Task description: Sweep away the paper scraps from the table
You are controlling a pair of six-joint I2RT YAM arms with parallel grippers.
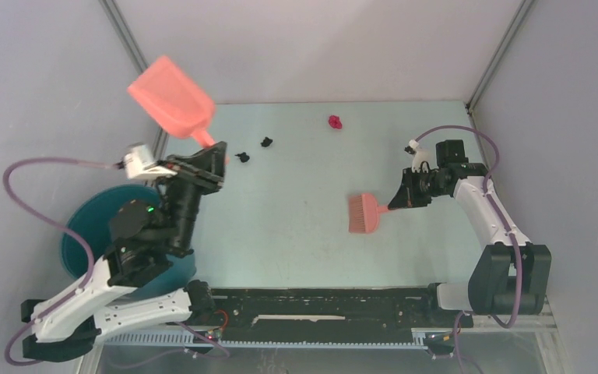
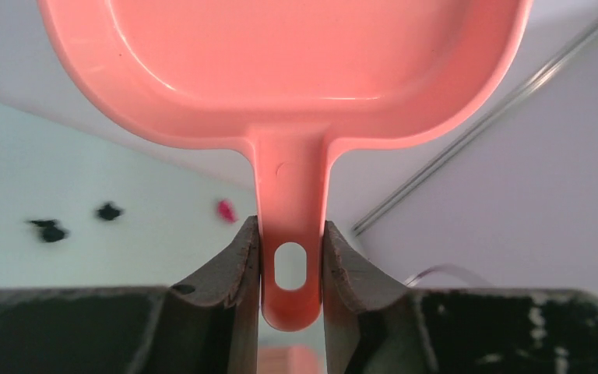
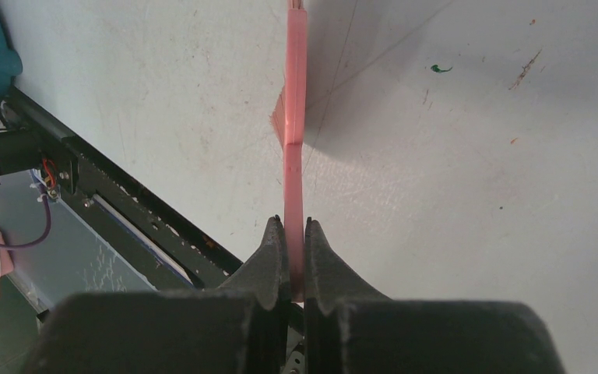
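Far left, off the edge of the table (image 1: 280,257): a teal bucket (image 1: 78,234). Just right of it, the left gripper (image 1: 202,162), clamped narrow on the handle of a pink dustpan (image 1: 173,97). Pan held high off the surface and tilted, apparently empty as seen from the left wrist.

Further right, on the far half of the table: the paper scraps (image 1: 266,142). First two black wads (image 1: 242,157) close together, then a magenta wad (image 1: 335,121) near the back edge. All well apart from both tools.

Mid-table, right of centre: a pink brush (image 1: 364,213), bristles pointing left, low over the surface. Touching or just above, cannot tell. Farthest right: the right gripper (image 1: 402,193), pinched tight on the thin brush handle.

Probably the gap between sweeping passes: both tools in hand, no scrap against bristles or pan, three wads not yet gathered.

Next move, as a judgement: lower the pan and set its lip flat on the table just beside the black wads. Carry the brush over to their right side and drag left into the pan. Same again for the magenta wad. Only then lift and tip over the bucket.
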